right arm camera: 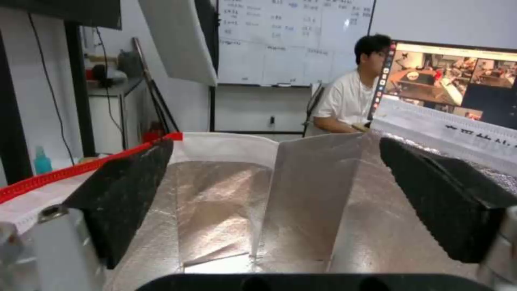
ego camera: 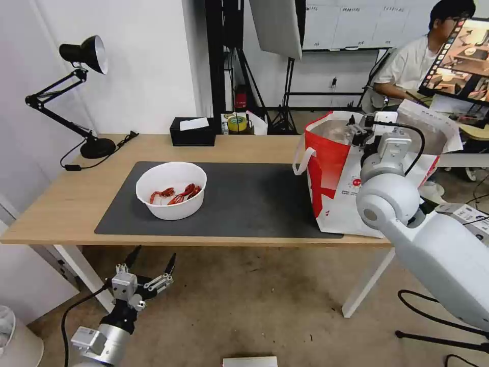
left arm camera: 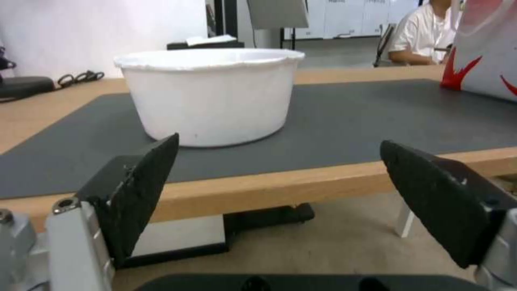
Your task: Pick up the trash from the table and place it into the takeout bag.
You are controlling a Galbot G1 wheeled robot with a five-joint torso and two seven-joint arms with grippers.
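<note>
The table (ego camera: 76,199) carries a dark grey mat (ego camera: 244,199) across most of its top. On the left part of the mat stands the white bowl (ego camera: 171,189), upright, with red crayfish shells (ego camera: 175,194) lying in its bottom. The takeout bag (ego camera: 336,178) stands at the right end of the mat, its mouth open and its base reaching close to the table's front edge; a white strap handle (ego camera: 301,158) hangs off its left side toward the bowl.

Surroundings: a black desk lamp (ego camera: 84,102) sits at the far left corner with its cord trailing on the wood, and a black tissue box (ego camera: 192,131) stands at the far edge, behind the bowl and off the mat. A roll of tape (ego camera: 237,123) lies just beyond that edge. None of these stands between bowl and bag (the stretch of mat between the two is bare).

The left gripper (ego camera: 152,260) hangs below and in front of the table's front edge, fingers spread wide and holding nothing. In the left wrist view the bowl (left arm camera: 210,101) lies straight ahead, past the wooden edge (left arm camera: 269,186), which stands between the fingers (left arm camera: 145,182) and the bowl's wall.

The right gripper (ego camera: 356,130) is at the bag's open mouth, over the near rim. In the right wrist view its fingers (right arm camera: 129,186) are wide apart and empty, with the silver foil lining (right arm camera: 301,202) below and the red rim (right arm camera: 80,169) alongside.
</note>
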